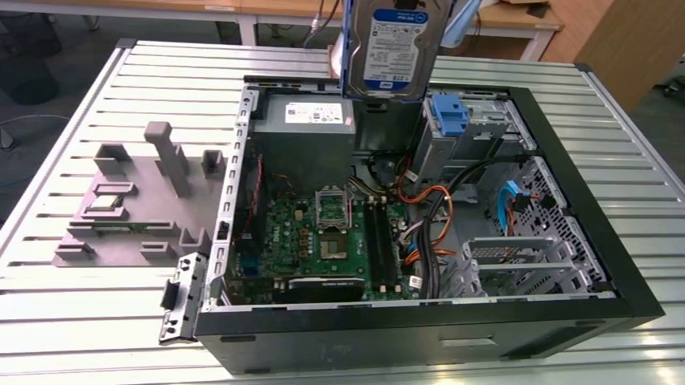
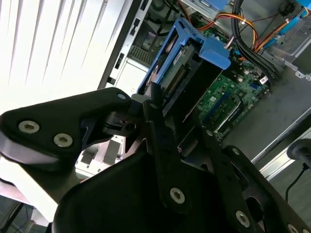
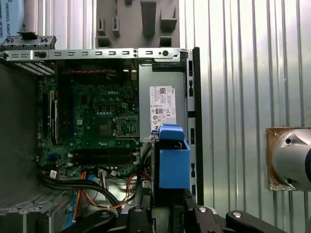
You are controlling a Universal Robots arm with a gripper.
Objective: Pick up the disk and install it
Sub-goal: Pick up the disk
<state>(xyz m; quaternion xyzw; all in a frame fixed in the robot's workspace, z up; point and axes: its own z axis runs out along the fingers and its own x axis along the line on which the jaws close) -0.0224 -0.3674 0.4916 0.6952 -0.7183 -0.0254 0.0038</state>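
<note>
At the wrist: the gripper (image 2: 177, 104) I am running has its black fingers (image 2: 163, 145) clamped tight on the disk (image 2: 167, 58), pinching its flat faces from both sides.
The load: the disk hangs upright in mid-air above the far end of the open computer case (image 1: 428, 325), its blue-and-white label facing the exterior view. In the first wrist view I see it edge-on, blue carrier toward the camera.
Below: the green motherboard (image 1: 321, 241) lies on the case floor. Orange cables (image 1: 434, 212) loop beside it, and the grey power-supply box (image 1: 305, 120) sits against the far wall.
Drive bay: a bare blue bracket (image 1: 450, 112) sits in the metal cage, just to the exterior view's right of the held disk.
Outside the case: a grey moulded fixture (image 1: 139, 200) rests on the exterior view's left.
Farthest: the slatted metal table (image 1: 86, 337) carries everything.
</note>
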